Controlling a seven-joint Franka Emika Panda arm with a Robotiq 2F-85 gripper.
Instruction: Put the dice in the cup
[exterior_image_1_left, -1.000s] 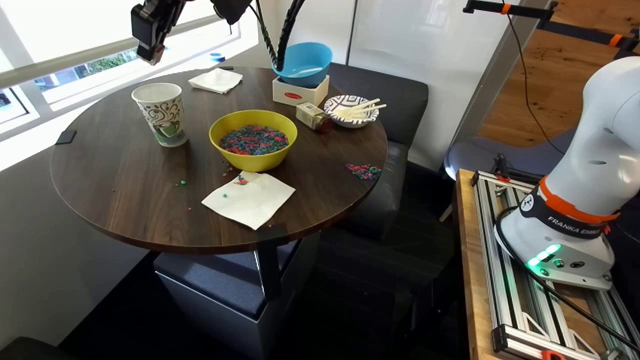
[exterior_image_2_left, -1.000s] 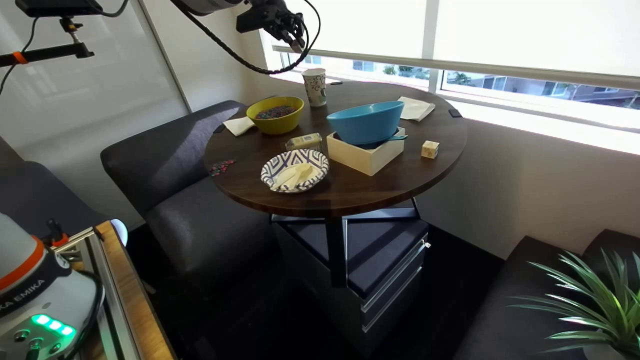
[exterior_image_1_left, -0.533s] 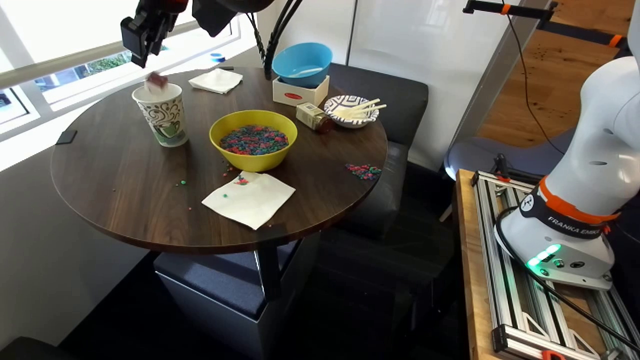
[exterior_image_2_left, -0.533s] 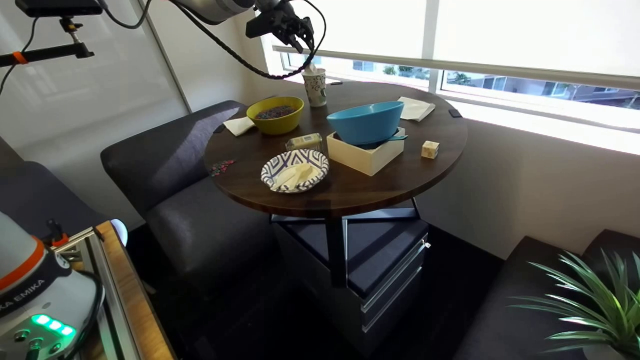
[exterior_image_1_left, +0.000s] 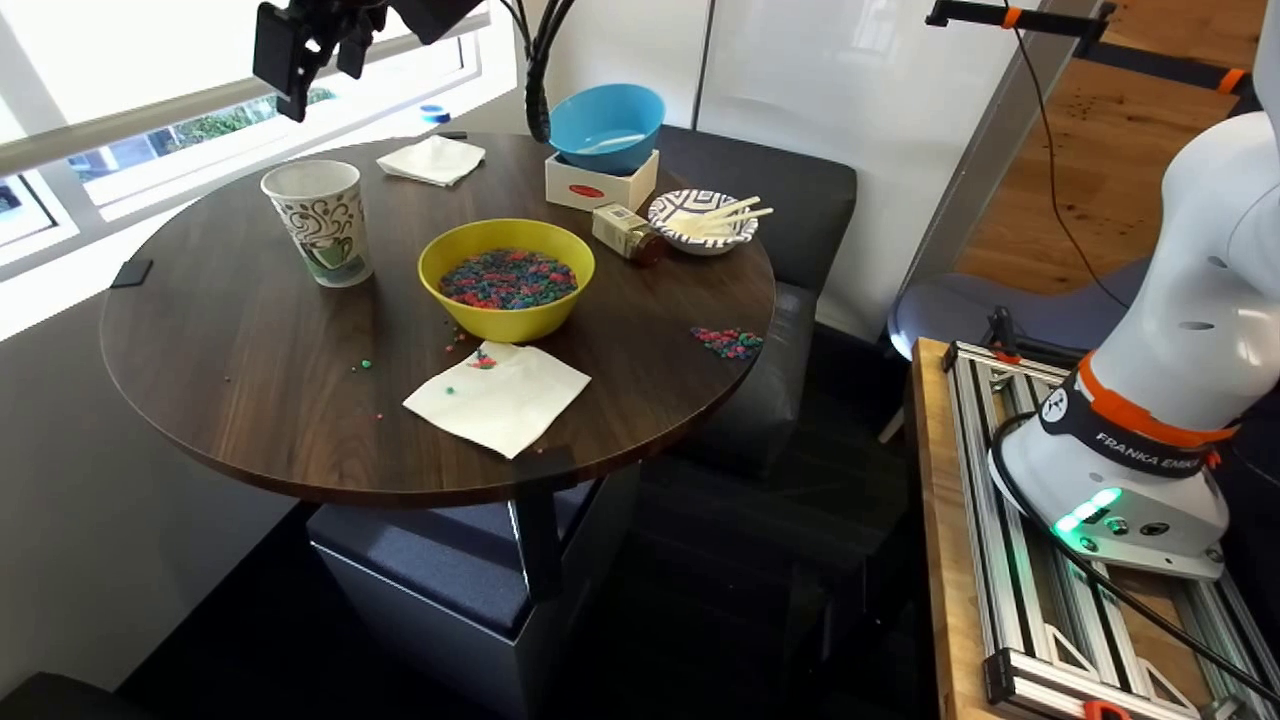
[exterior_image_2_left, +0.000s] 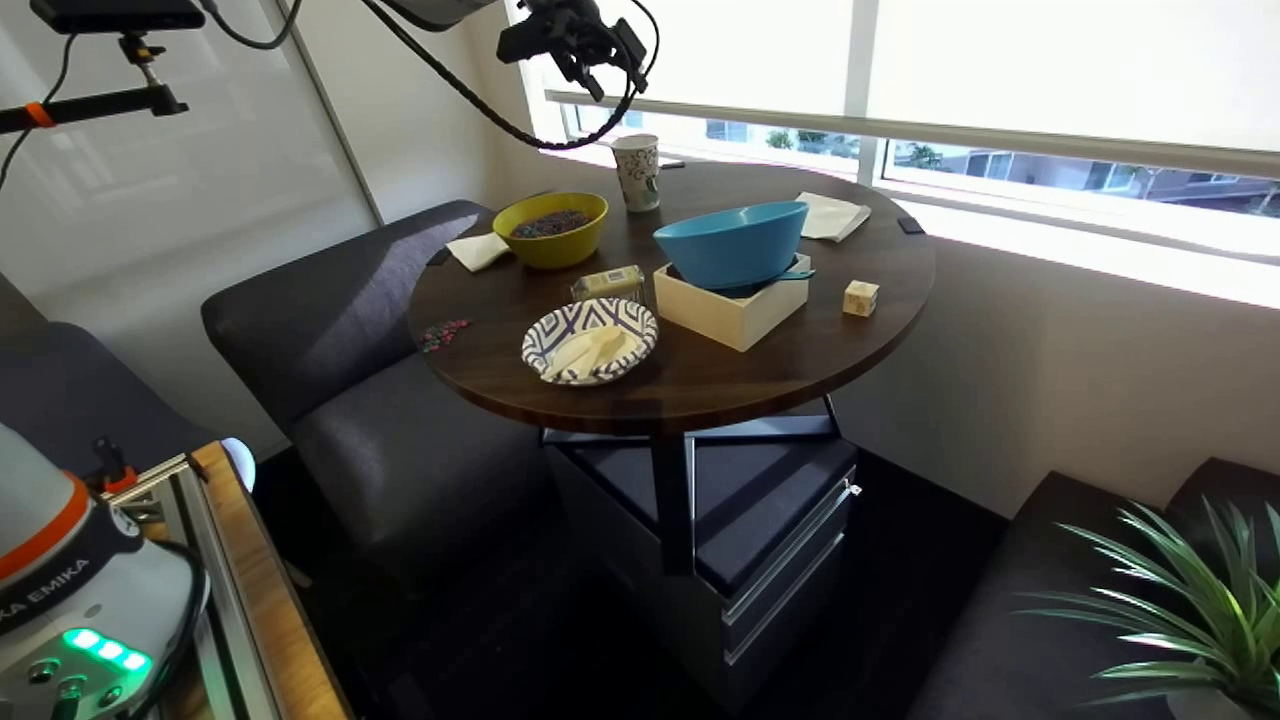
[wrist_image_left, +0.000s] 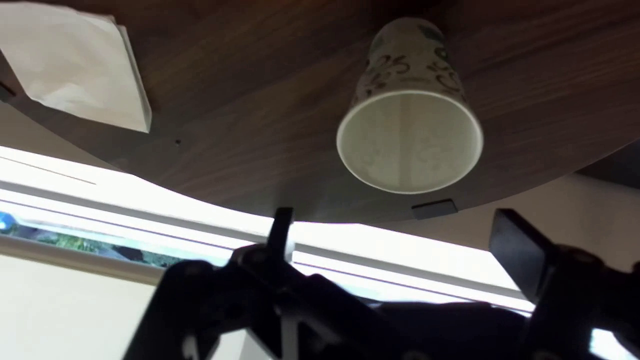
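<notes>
One paper cup (exterior_image_1_left: 325, 228) is standing upright on the tabletop (exterior_image_1_left: 280, 420); one gripper (wrist_image_left: 393, 232) is hanging above it, jaws gaping wide; one yellow bowl (exterior_image_1_left: 505, 325) is resting nearby; one wooden die (exterior_image_2_left: 860, 299) is sitting near the edge.

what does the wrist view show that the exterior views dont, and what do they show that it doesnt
Only the wrist view: a faint stripe inside the cup.

Only the exterior views: the yellow bowl, blue bowl, box, jar, plate, spilled colored bits and arm base; also, in an exterior view, a cube.

Both: the cup, a napkin, the table and the gripper, open and holding nothing.
</notes>
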